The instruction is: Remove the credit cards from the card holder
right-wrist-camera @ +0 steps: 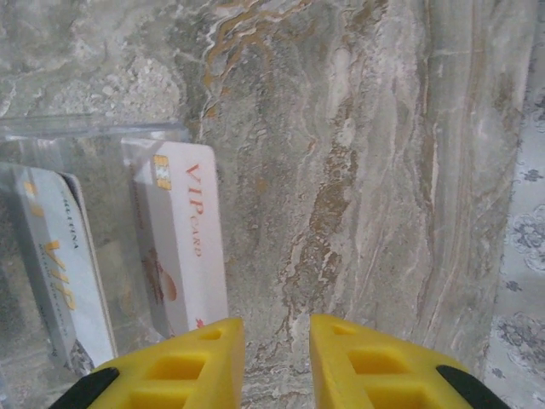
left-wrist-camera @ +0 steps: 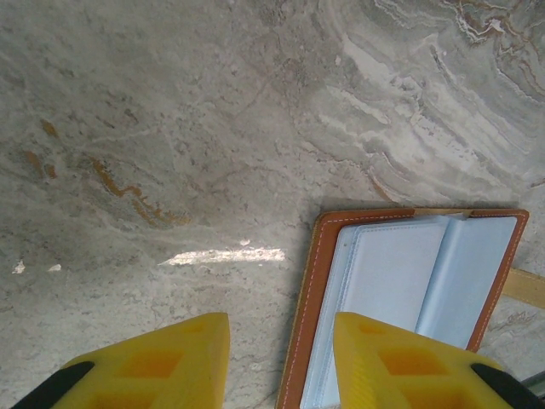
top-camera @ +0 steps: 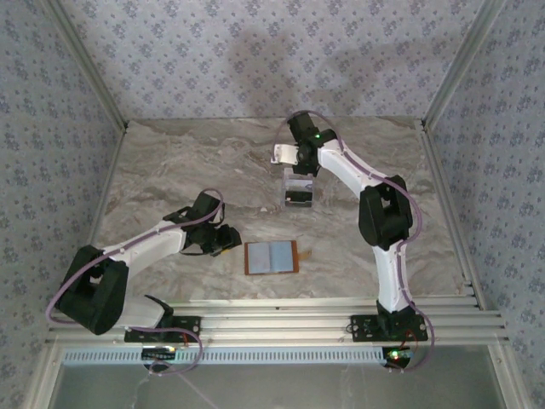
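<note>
The brown card holder (top-camera: 271, 257) lies open near the table's front, grey-blue inner faces (left-wrist-camera: 400, 281) up, with its snap tab (top-camera: 305, 256) on the right. My left gripper (top-camera: 226, 242) is just left of it and open (left-wrist-camera: 281, 362). One yellow finger (left-wrist-camera: 400, 362) hangs over the holder's left edge, and nothing is between the fingers. Two pale credit cards marked VIP (right-wrist-camera: 183, 239) (right-wrist-camera: 64, 260) stand in a clear plastic box (top-camera: 298, 189) at the far middle. My right gripper (top-camera: 300, 164) hovers over that box's far side, open (right-wrist-camera: 277, 354) above bare table to the right of the cards.
The marble table (top-camera: 170, 170) is fenced by metal rails and patterned walls (top-camera: 51, 128). A small white piece (top-camera: 282, 154) shows beside the right gripper. The back wall is close to the right gripper.
</note>
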Motion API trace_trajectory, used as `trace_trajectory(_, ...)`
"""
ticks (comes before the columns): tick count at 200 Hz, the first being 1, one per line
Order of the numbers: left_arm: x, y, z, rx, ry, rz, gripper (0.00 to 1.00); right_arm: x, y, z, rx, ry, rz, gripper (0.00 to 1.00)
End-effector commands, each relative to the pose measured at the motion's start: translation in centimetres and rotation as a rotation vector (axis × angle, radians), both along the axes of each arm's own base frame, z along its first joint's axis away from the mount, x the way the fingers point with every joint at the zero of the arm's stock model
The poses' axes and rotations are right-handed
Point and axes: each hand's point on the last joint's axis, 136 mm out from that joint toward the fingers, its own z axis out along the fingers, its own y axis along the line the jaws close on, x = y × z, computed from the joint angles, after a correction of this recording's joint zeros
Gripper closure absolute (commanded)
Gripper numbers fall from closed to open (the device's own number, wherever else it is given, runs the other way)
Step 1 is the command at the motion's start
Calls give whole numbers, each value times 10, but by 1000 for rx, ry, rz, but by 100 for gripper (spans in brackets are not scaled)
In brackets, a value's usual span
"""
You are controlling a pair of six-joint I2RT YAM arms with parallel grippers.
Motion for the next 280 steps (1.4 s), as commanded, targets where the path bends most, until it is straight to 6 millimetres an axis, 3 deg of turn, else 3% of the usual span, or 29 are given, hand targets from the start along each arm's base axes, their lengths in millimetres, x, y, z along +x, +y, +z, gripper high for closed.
trace_trajectory(1,1,1,5,-13,-10,12,62,10,3,19,58,-71,-37,72)
trace_trajectory(53,-2,3,6,-12,-11,13,62,6,1,-11,12,-18,-39,72)
trace_trajectory(149,-3,2,7,-17,-7,8,61,-21,-11,-39,-47,110,-24,73)
trace_trajectory(203,-2,1,7,-22,-10,7,61,-20,-9,-18,-16,76,-29,74)
trace_trajectory(243,0,0,9,-24,-12,8,61,1,-3,4,50,-29,-60,73)
trace_trajectory(280,0,0,9,-22,-14,8,61,8,0,-4,45,-29,-60,72)
